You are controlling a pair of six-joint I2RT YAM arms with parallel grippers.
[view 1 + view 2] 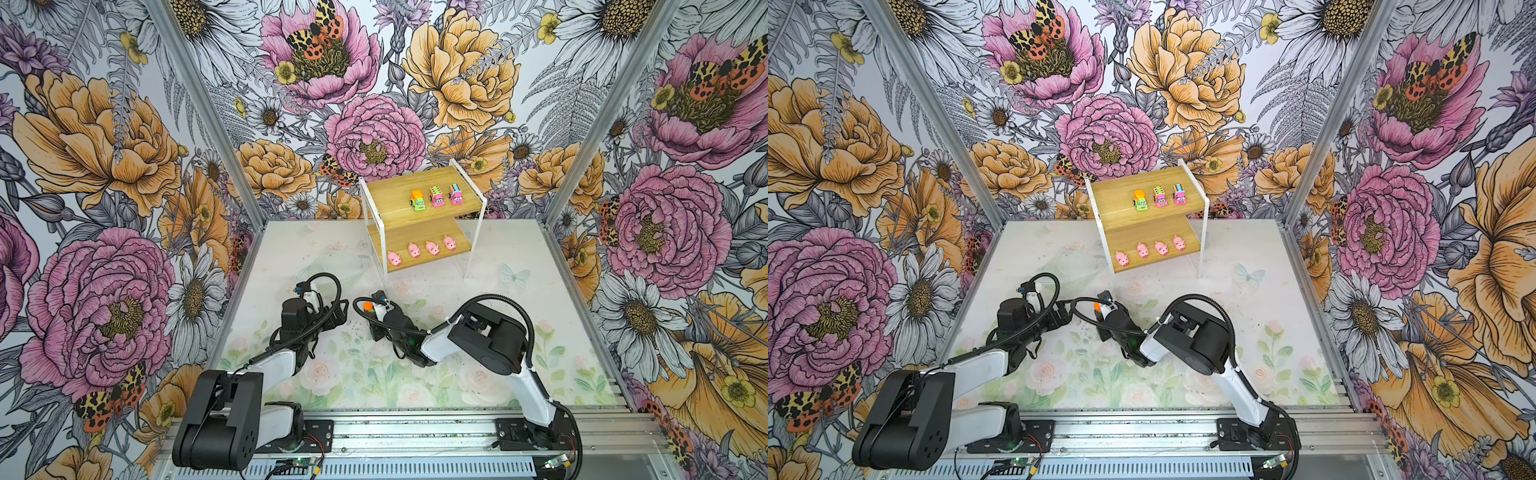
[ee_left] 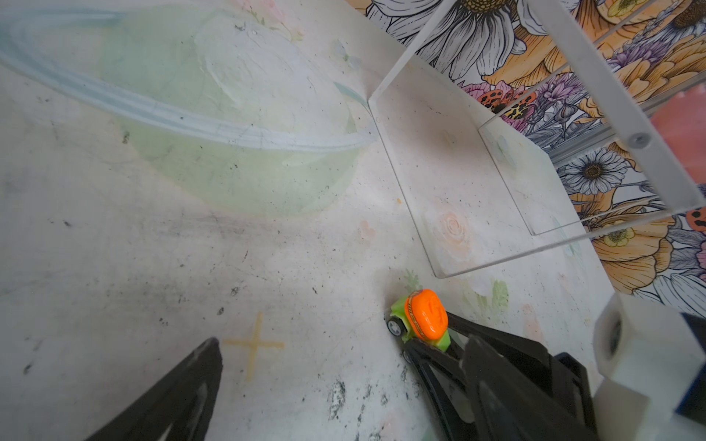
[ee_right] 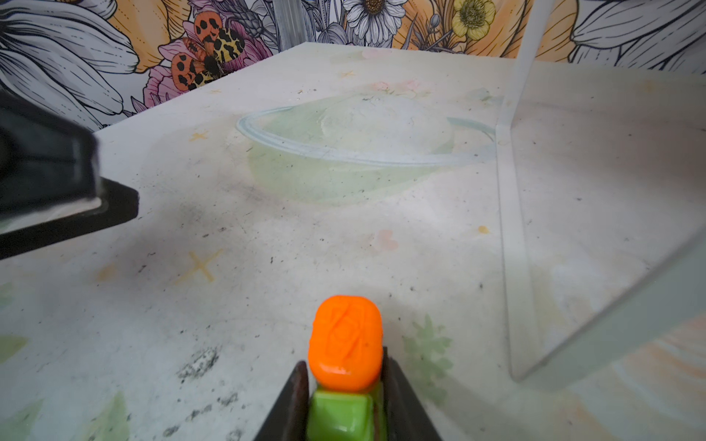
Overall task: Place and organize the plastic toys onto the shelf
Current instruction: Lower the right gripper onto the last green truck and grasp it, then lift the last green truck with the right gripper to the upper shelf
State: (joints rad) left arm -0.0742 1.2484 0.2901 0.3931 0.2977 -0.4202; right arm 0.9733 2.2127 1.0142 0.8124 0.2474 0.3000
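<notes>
Both top views look steeply down from high over the near edge toward the back wall (image 1: pixel 374 62), taking in the whole table (image 1: pixel 519 332) and the shelf (image 1: pixel 386 195). Each wrist camera sits low and close over the table. Both wrist views share the orange-and-green truck (image 2: pixel 426 319) and the shelf's white frame.

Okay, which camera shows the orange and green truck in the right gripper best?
The right wrist view: the truck is large and close, its orange top and green body clamped by the right gripper. The left wrist view shows the truck smaller, side-on, one wheel visible. Both top views catch only its orange top.
</notes>
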